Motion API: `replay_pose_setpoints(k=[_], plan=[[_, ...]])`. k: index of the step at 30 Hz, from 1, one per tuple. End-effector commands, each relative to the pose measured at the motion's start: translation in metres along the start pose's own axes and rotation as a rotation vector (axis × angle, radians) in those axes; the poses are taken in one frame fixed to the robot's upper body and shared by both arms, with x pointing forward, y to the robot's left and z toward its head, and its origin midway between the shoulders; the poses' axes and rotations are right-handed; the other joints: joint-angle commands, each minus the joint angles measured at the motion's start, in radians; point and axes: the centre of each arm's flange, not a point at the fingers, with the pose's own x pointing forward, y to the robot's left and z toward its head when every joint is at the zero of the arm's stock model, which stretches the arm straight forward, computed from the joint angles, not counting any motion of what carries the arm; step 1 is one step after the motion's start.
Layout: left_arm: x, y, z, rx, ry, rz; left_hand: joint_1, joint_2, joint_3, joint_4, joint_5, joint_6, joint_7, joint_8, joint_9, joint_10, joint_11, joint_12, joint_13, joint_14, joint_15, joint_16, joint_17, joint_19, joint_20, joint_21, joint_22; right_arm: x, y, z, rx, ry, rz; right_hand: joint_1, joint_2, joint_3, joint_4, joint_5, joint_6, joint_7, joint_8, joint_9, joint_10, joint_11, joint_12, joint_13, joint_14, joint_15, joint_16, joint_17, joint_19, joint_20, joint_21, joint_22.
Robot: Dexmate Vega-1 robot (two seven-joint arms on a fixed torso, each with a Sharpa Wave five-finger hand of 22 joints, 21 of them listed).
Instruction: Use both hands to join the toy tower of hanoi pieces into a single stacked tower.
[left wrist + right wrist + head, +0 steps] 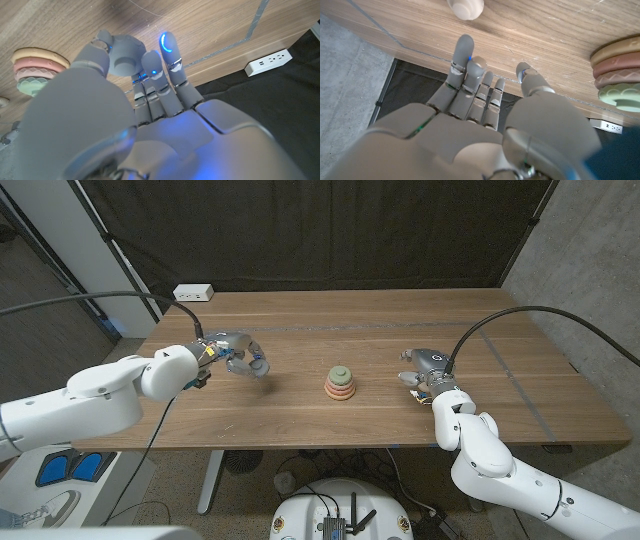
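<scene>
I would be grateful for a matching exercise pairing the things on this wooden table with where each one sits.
Things:
1. stack of pastel rings topped by a green ring
2. white power strip
3. cream rounded piece

Places:
A. just beyond the right hand's fingertips
B. middle of the wooden table, between the two hands
C. table's far edge, on the robot's left

Pairs: 1-B, 2-C, 3-A
</scene>
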Motion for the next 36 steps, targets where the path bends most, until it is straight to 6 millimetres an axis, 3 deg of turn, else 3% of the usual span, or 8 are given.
replay_pose_setpoints(k=[1, 36], plan=[[-0.001, 0.009, 0.002, -0.001, -0.016, 0.015, 0.006, 0.012, 0.015, 0.011, 0.005, 0.011, -0.002, 0.009, 0.012, 0.097, -0.087, 0.002, 0.078, 0.006, -0.015, 0.002, 0.005, 0.01, -0.123, 0.005, 0.004, -0.001, 0.0, 0.0, 0.001, 0.0, 0.003, -0.006, -0.004, 0.004, 0.0, 0.005, 0.004, 0.002, 0.001, 0.005, 0.004, 0.002, -0.003, 0.003, 0.005, -0.067, 0.0, -0.003, 0.004, -0.11, 0.0, 0.003], [0.004, 0.015, 0.017, -0.002, -0.096, 0.058, 0.01, 0.013, 0.019, 0.01, 0.004, 0.018, -0.004, 0.002, 0.022, 0.106, -0.09, -0.011, 0.089, 0.009, -0.015, 0.0, 0.019, 0.011, -0.123, 0.007, 0.005, -0.003, -0.001, -0.003, 0.009, 0.019, 0.001, -0.006, -0.003, 0.005, -0.001, 0.009, 0.002, 0.002, -0.003, 0.007, 0.006, 0.003, -0.005, 0.008, 0.007, -0.067, 0.0, -0.004, 0.004, -0.11, -0.001, 0.003]])
